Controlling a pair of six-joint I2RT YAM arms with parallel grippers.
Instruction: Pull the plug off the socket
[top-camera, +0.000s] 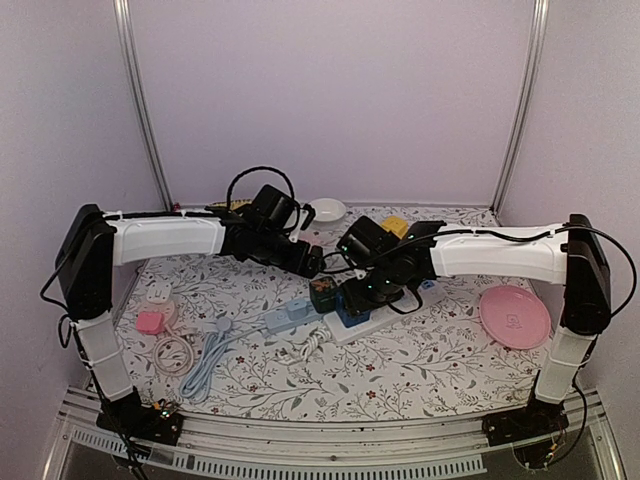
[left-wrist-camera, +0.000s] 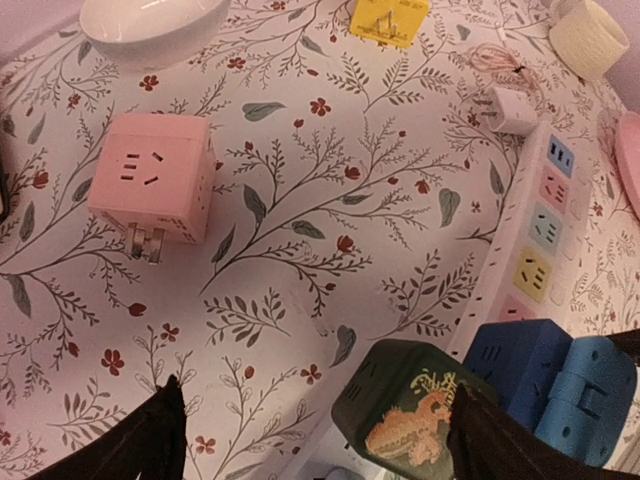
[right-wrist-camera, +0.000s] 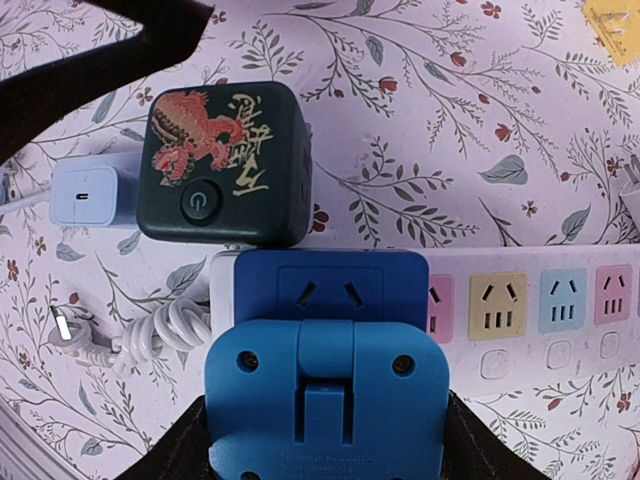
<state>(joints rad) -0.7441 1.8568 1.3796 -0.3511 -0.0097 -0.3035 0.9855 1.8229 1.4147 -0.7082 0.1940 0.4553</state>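
A white power strip (right-wrist-camera: 520, 300) with coloured sockets lies on the flowered cloth; it also shows in the top view (top-camera: 375, 322) and the left wrist view (left-wrist-camera: 535, 215). A blue plug adapter (right-wrist-camera: 325, 360) sits in its end socket. My right gripper (right-wrist-camera: 325, 445) is shut on it, one finger on each side. A dark green cube adapter (right-wrist-camera: 220, 165) with a dragon print stands right beside the blue plug (left-wrist-camera: 555, 385). My left gripper (left-wrist-camera: 325, 430) is open over the cloth, with its right finger near the green cube (left-wrist-camera: 405, 405).
A pink cube socket (left-wrist-camera: 155, 180) lies on the cloth at the left, with a white bowl (left-wrist-camera: 150, 25) and a yellow block (left-wrist-camera: 390, 18) farther back. A pink plate (top-camera: 515, 315) is at the right. A white USB charger (right-wrist-camera: 85, 195) and coiled cable (right-wrist-camera: 165, 330) lie by the strip's end.
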